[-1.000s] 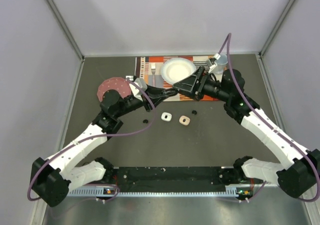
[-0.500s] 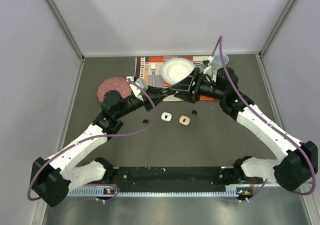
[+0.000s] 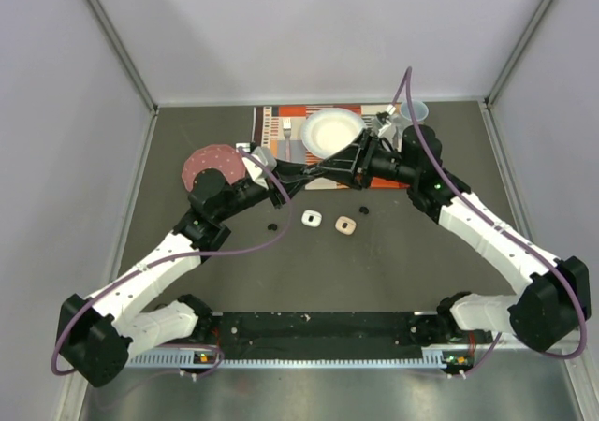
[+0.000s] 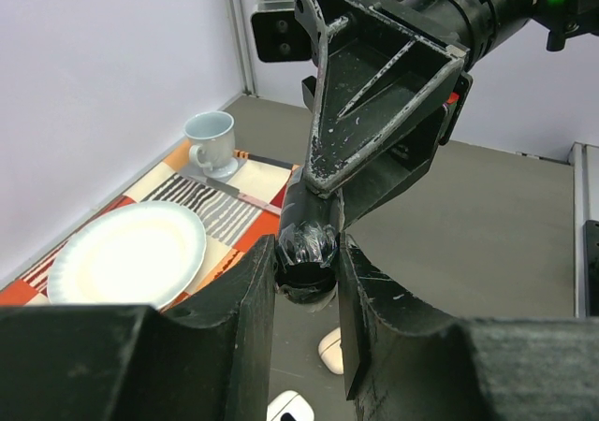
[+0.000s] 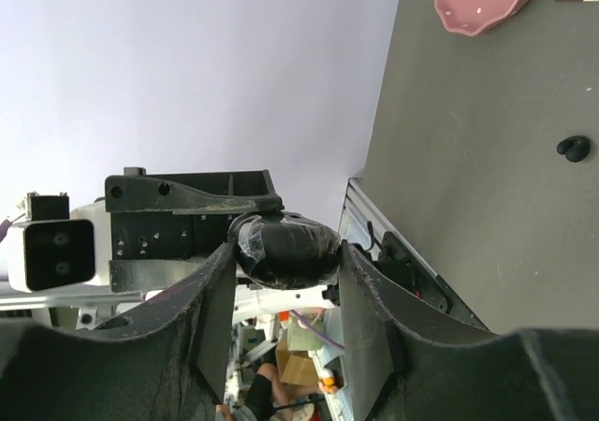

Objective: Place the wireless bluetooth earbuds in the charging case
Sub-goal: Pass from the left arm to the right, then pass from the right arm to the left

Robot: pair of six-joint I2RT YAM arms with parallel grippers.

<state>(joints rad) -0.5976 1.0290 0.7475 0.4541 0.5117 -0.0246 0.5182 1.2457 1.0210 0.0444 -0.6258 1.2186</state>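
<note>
Left tool is clamped right down on a glossy black charging case, held up over the desk. The right tool is about half open, with its fingers up against both sides of the same case, as far as I can tell.

The case looks light, hard and pretty slick, so I'd pinch the flat sides, not the rounded ends.

The striped placemat, white plate, pink dotted plate and cup all sit off to the back, not in the way.

A white piece and a pink piece lie below the tools, too small to tell what they are. One black earbud lies to their left and a second black earbud to their right. They're tiny and probably easy to flick away.
</note>
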